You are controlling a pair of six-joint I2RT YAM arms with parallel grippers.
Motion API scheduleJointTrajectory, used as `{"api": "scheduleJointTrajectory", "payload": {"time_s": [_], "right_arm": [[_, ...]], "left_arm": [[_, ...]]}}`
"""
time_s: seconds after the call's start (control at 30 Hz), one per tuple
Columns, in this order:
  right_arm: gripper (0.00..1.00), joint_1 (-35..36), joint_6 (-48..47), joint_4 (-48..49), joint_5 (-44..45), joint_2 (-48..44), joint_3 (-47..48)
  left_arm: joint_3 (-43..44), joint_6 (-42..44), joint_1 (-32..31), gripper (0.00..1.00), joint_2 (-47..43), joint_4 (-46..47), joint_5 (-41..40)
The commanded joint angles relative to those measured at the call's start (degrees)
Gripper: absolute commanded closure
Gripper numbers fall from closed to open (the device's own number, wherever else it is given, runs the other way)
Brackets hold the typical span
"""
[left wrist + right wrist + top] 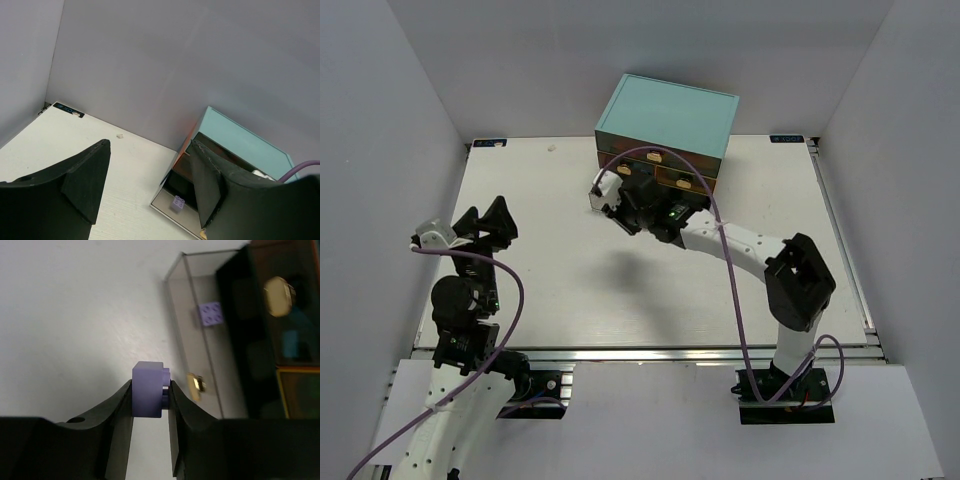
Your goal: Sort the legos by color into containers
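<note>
My right gripper (pixel 151 392) is shut on a lavender lego (pixel 148 390), studs facing right, held just left of an open clear-sided drawer (pixel 192 325). Another lavender lego (pixel 210 314) lies inside that drawer; it also shows in the left wrist view (pixel 177 203). In the top view the right gripper (pixel 608 195) sits at the front left of the light-teal cabinet (pixel 670 115). My left gripper (pixel 488 222) is open and empty at the table's left side, far from the cabinet. In its own view the left gripper (pixel 150 185) points toward the cabinet (pixel 240 140).
A closed dark drawer front with a tan handle (pixel 277 290) sits right of the open drawer. A small white scrap (pixel 120 135) lies near the back wall. The white table (pixel 570 280) is enclosed by grey walls on three sides.
</note>
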Motion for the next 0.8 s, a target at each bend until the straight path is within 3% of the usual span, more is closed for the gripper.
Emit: {"api": "scheduleJointTrajectory", "payload": {"time_s": [0.0, 0.2, 0.47, 0.5, 0.6, 0.77], "right_arm": [[1.0, -1.9, -4.3, 4.9, 6.8, -2.2, -3.1], [1.0, -8.0, -6.9, 6.6, 12.5, 0.1, -2.1], [1.0, -11.0, -9.0, 6.1, 17.6, 5.5, 4.0], [0.84, -11.0, -9.0, 5.5, 17.7, 5.9, 4.6], [0.52, -11.4, -9.3, 3.9, 16.6, 6.2, 5.3], [0.46, -12.7, -8.1, 2.5, 13.1, 4.1, 4.9]], "left_arm": [[-0.4, 0.3, -0.1, 0.26, 1.1, 0.9, 1.5], [-0.4, 0.4, -0.1, 0.25, 2.2, 0.9, 2.2], [-0.7, 0.4, -0.1, 0.25, 2.6, 1.0, 2.3], [-0.8, 0.5, -0.1, 0.25, 2.6, 1.0, 2.4], [-0.7, 0.4, -0.1, 0.25, 2.7, 1.2, 2.7], [-0.8, 0.3, -0.1, 0.26, 2.7, 1.1, 3.0]]}}
